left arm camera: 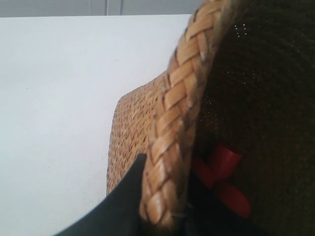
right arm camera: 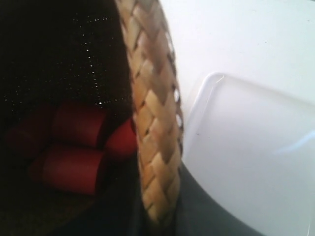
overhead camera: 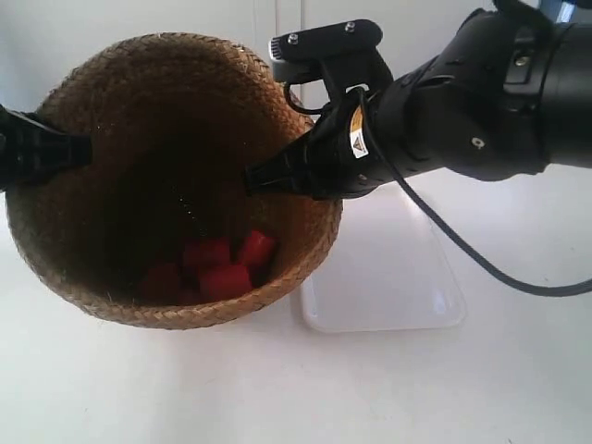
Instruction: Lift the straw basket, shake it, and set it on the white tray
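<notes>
- Two holds on the straw basket [overhead camera: 185,316] rim: left gripper [left arm camera: 163,209] and right gripper [right arm camera: 157,209], both clamped.
- Lifting is judged done; setting on the white tray [overhead camera: 388,277], just beside the right gripper, remains.

The straw basket [overhead camera: 148,120] is rough, matt woven fibre — the white tray [overhead camera: 388,277] smooth, faintly glossy plastic.

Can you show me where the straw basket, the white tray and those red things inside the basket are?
straw basket [overhead camera: 185,316]: exterior view, on its braided rim.
white tray [overhead camera: 388,277]: exterior view, on its bare flat floor.
red blocks [overhead camera: 225,280]: exterior view, on one block at the basket's bottom.
</notes>
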